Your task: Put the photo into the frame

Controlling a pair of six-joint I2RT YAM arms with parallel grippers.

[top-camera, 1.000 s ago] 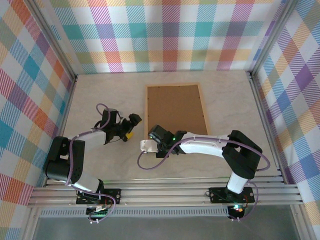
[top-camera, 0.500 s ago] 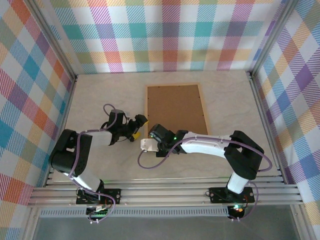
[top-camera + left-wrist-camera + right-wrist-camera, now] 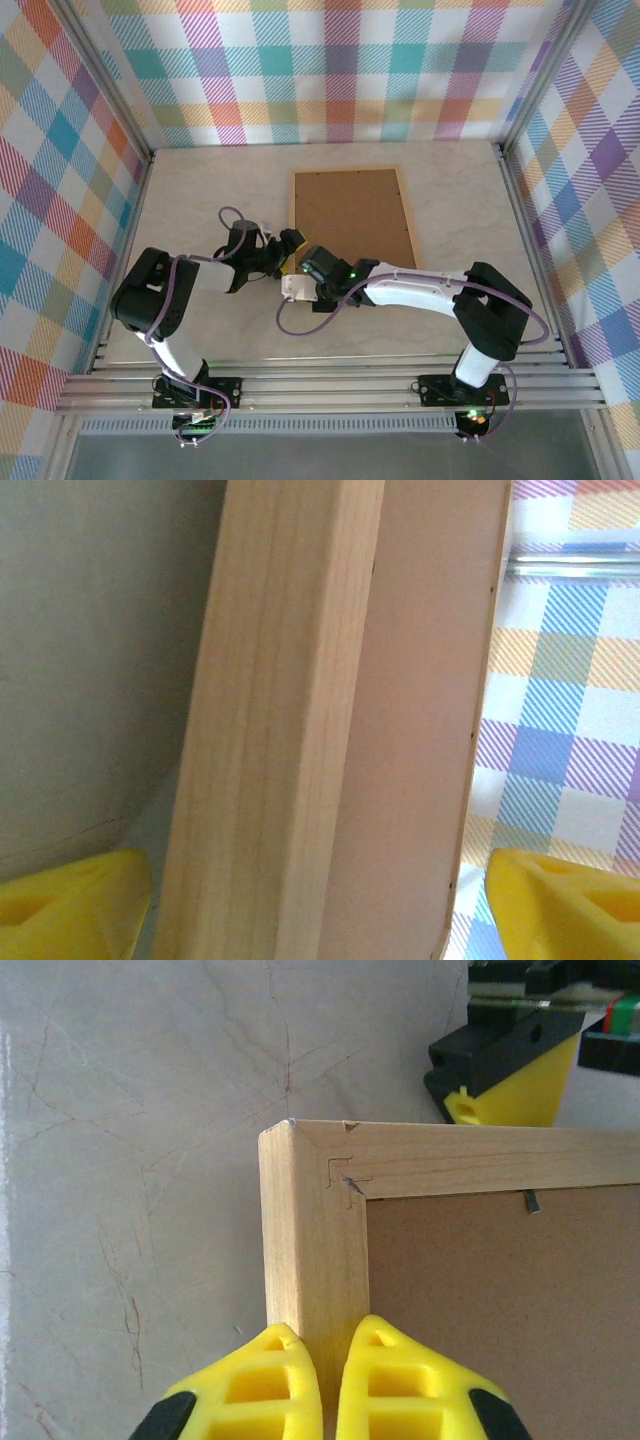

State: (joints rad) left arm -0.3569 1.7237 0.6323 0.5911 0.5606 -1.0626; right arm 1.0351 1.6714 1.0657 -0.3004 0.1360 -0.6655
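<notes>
The pale marbled bench (image 3: 200, 200) carries the large rectangular frame of thin light golden wood (image 3: 350, 170), which lies face down in the middle toward the far side. Its brown fibre backing board (image 3: 350, 220) faces up inside the rails. I judge the task to be mid-way at best. The back is seated, and whether the photo already lies under it I cannot tell, so opening or checking that back looks like what is left. My left pincer (image 3: 288, 250) stands at the frame's left rail just beyond the near-left corner, its yellow fingers (image 3: 70, 905) well apart with the rail and board edge between them, gripping nothing. My right pincer (image 3: 330, 1345) sits over the near rail beside that same corner with its tips together; I cannot tell whether it presses down. The overhead view gives the whole layout and both arms meeting at one corner. The right wrist view adds the corner joint and a small metal tab (image 3: 531, 1201) at the board's edge. The left wrist view alone shows the rail's outer side.
</notes>
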